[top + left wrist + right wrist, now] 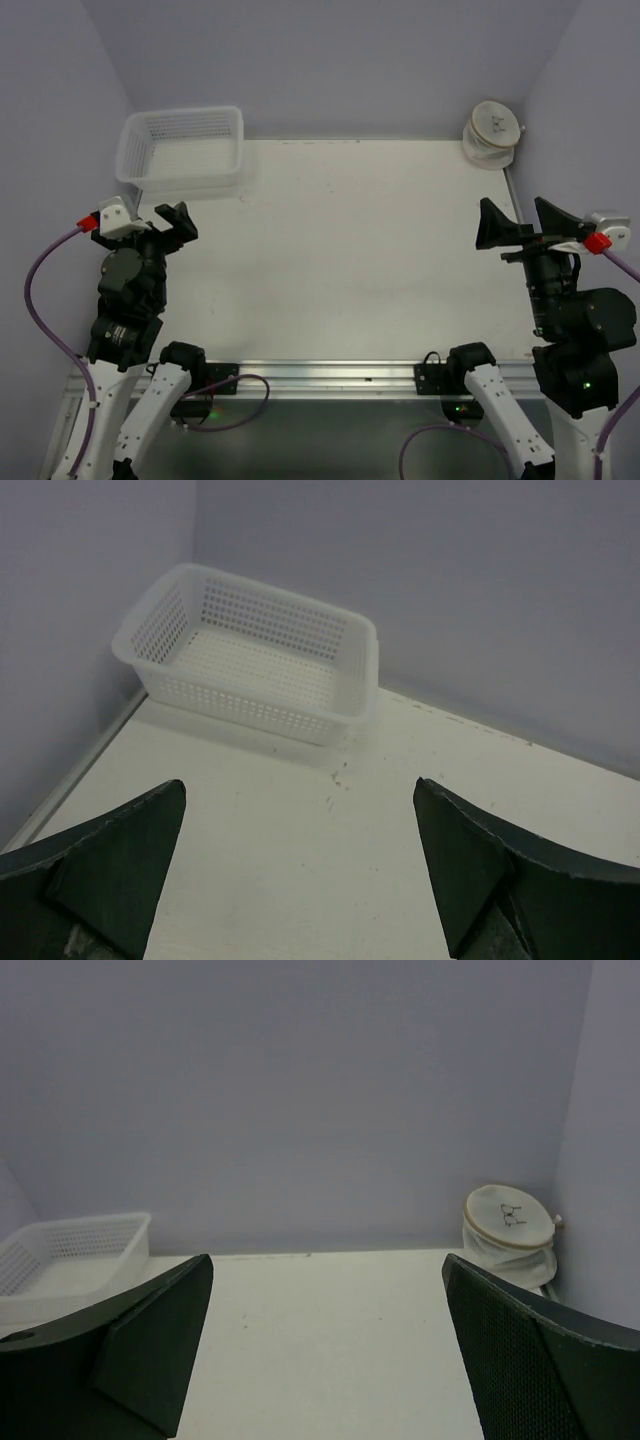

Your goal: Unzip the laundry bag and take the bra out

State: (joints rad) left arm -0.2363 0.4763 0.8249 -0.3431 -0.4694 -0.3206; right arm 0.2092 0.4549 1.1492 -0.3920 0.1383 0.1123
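The laundry bag (492, 132) sits in the far right corner of the bench (340, 250), close against both walls and seemingly propped up on its edge, so its face with the small bra drawing tilts toward the arms. Its zip is too small to find from here, and no bra shows through the mesh. The right tool (520, 222) hovers on that side with its two fingers spread wide and nothing between them, pointed toward the back wall; it is well short of the bag but is probably the arm best placed to reach it. The left tool (170, 215) is likewise spread and empty, near the white plastic basket (180, 148) in the far left corner, likely where the bra should go.
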